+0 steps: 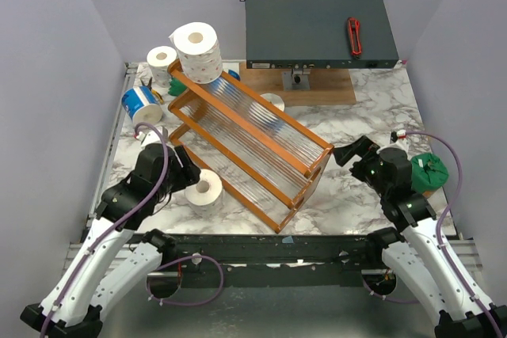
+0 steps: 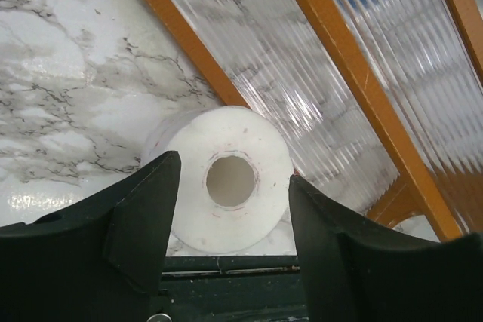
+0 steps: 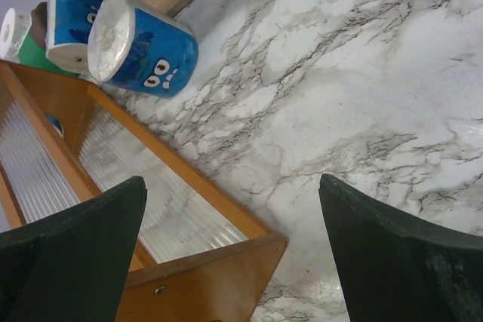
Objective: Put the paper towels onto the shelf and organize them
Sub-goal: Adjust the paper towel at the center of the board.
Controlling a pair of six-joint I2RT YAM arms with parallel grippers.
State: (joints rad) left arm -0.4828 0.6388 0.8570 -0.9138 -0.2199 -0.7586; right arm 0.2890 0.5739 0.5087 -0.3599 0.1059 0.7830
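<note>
A bare white paper towel roll [image 2: 234,179] stands on end on the marble, core facing up, against the front rail of the shelf [image 1: 253,144]. My left gripper [image 2: 234,170] hangs over it, open, one finger at each side of the roll [image 1: 207,189]. The long orange-framed shelf lies diagonally across the table. Two white rolls [image 1: 196,51] are stacked at its far left end. My right gripper [image 3: 232,180] is open and empty beside the shelf's far right corner. A green-wrapped roll [image 1: 432,170] sits just right of that arm.
Blue-wrapped rolls [image 3: 143,47] [image 3: 72,28], another white roll [image 1: 162,57] and a green one [image 1: 178,83] cluster at the far left. A blue-wrapped roll [image 1: 273,102] stands behind the shelf. A dark grey box [image 1: 317,29] with a red-handled tool [image 1: 353,36] stands at the back.
</note>
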